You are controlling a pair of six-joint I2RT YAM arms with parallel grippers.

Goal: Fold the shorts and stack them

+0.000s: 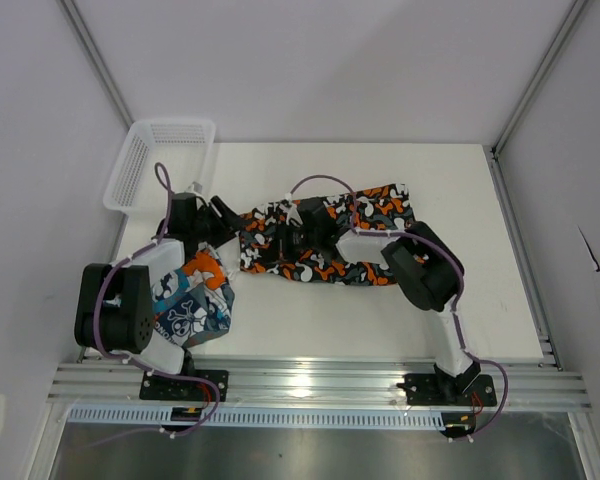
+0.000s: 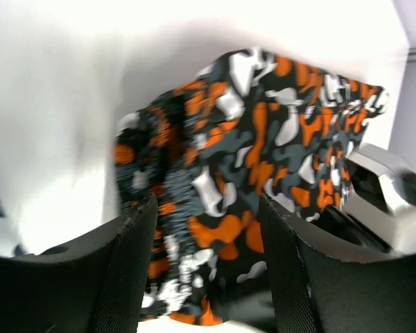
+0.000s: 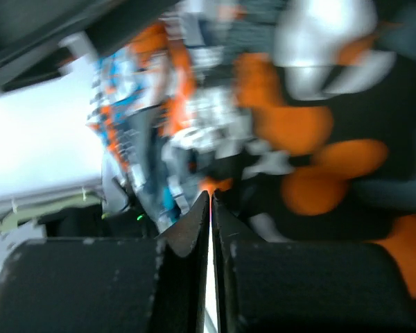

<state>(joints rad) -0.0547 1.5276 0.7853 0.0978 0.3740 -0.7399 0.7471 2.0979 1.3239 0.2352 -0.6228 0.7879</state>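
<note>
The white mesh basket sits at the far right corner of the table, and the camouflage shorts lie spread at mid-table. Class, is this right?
Wrong side: the top external view shows the white mesh basket at the far left corner of the table. The camouflage shorts do lie spread at mid-table.

Camouflage shorts [image 2: 263, 159] bunched on white table [image 2: 55, 104]: orange, black, grey, white blotches. Jaws parted, cloth showing between black fingers [image 2: 128, 270]. Blurred grey housing [image 2: 392, 201] at right.
</note>
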